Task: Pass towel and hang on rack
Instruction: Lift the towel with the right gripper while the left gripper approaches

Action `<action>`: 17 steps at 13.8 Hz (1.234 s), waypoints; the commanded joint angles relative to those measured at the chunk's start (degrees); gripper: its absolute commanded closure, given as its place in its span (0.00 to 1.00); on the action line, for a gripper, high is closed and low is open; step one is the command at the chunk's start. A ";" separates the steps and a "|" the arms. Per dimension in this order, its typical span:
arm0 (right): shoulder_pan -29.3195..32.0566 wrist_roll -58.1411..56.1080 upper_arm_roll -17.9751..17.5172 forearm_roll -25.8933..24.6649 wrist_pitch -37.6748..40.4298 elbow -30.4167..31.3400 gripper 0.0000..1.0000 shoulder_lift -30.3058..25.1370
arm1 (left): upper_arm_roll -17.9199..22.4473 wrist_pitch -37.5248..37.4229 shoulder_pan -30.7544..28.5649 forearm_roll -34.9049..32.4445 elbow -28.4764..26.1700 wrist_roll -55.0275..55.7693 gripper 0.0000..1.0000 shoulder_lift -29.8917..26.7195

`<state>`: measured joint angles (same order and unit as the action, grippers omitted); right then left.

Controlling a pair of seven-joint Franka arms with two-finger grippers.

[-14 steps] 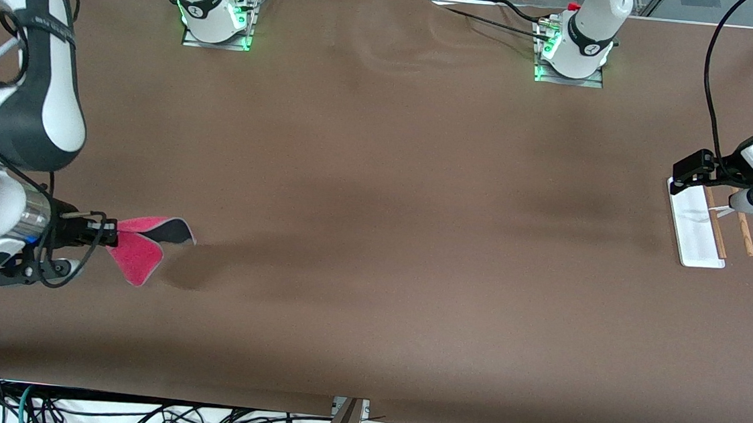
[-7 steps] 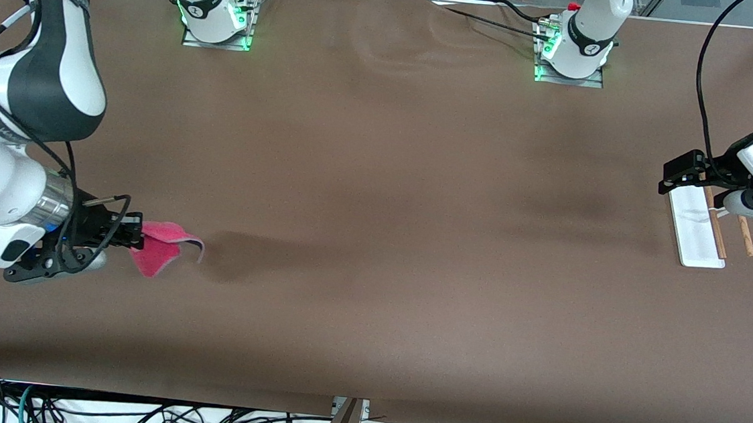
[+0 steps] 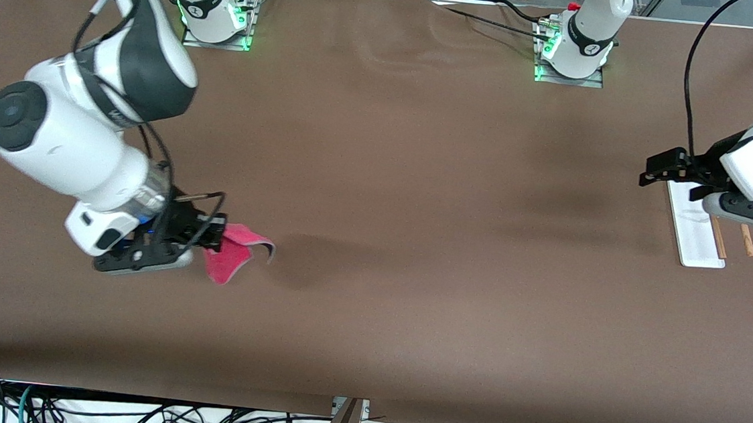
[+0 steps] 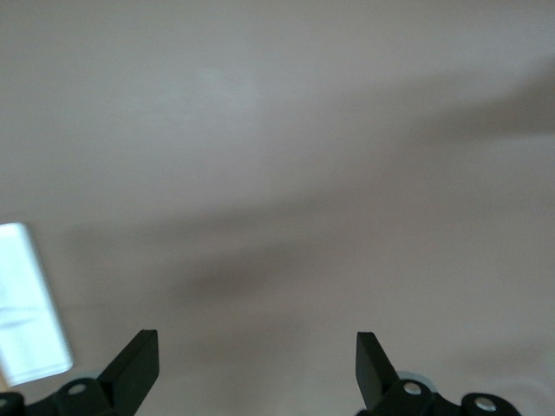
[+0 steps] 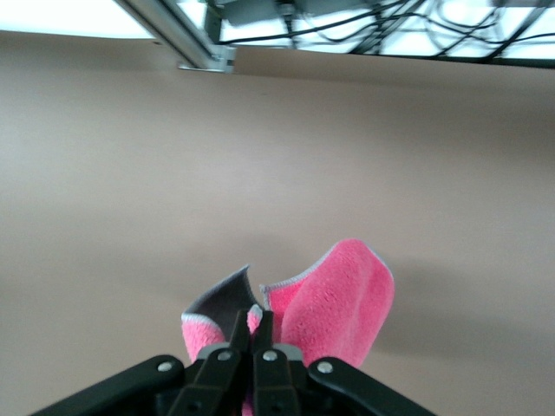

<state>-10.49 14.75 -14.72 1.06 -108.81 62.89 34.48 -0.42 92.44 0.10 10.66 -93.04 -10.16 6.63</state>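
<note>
My right gripper (image 3: 218, 239) is shut on the pink-red towel (image 3: 233, 260) and holds it in the air over the table, toward the right arm's end. In the right wrist view the towel (image 5: 338, 303) hangs folded from the shut gripper (image 5: 256, 321), its paler edge showing. The rack (image 3: 697, 230) stands at the left arm's end, white base with two brown rods (image 3: 718, 237). My left gripper (image 3: 651, 176) is open and empty over the table beside the rack's base. In the left wrist view its fingers (image 4: 139, 368) stand wide apart, with the white base (image 4: 26, 299) at the picture's edge.
The table is covered with a brown cloth (image 3: 390, 206). The two arm bases (image 3: 217, 14) stand along the edge farthest from the front camera. Cables hang below the table's nearest edge (image 3: 132, 414).
My right arm has swung toward the table's middle with the towel in its gripper. My left gripper has drifted a little from over the rack's base toward the middle.
</note>
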 commanded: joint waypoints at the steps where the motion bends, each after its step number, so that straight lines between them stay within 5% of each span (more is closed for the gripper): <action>1: -3.82 7.19 0.13 0.43 -2.71 -0.84 1.00 0.50 | -0.11 -1.12 -0.36 2.96 1.46 -10.27 0.00 3.99; 9: -14.55 20.13 0.30 0.35 -15.37 -0.84 1.00 3.39 | -0.19 0.10 0.07 22.72 -1.35 -35.43 0.00 12.26; 17: -23.17 28.58 0.39 -0.01 -26.00 -0.84 1.00 6.64 | -8.71 18.99 0.60 38.55 -5.48 -62.49 0.00 17.89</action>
<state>-32.08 41.84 -14.73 1.06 -132.91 62.92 40.24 -7.43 108.40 0.73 46.21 -97.94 -65.82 23.84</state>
